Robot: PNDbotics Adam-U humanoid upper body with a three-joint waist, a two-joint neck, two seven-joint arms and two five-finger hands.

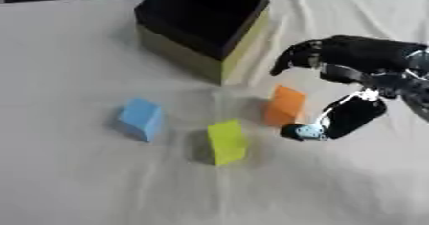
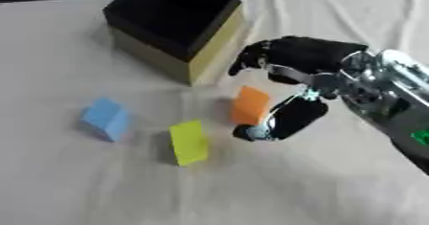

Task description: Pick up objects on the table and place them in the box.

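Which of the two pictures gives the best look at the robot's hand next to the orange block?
The right eye view: the right hand shows with wrist and forearm, open around the orange block. The left eye view cuts the arm off at the picture's edge.

Soft, even light; blurred throughout.

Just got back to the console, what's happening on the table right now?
The robot's right hand is reaching in around the orange block, fingers above it and thumb beside it, but not closed on it yet. The blue block and the yellow-green block stand untouched on the white cloth. The box sits behind them; its inside looks dark, so I can't tell if anything is in it. The left hand isn't in view.
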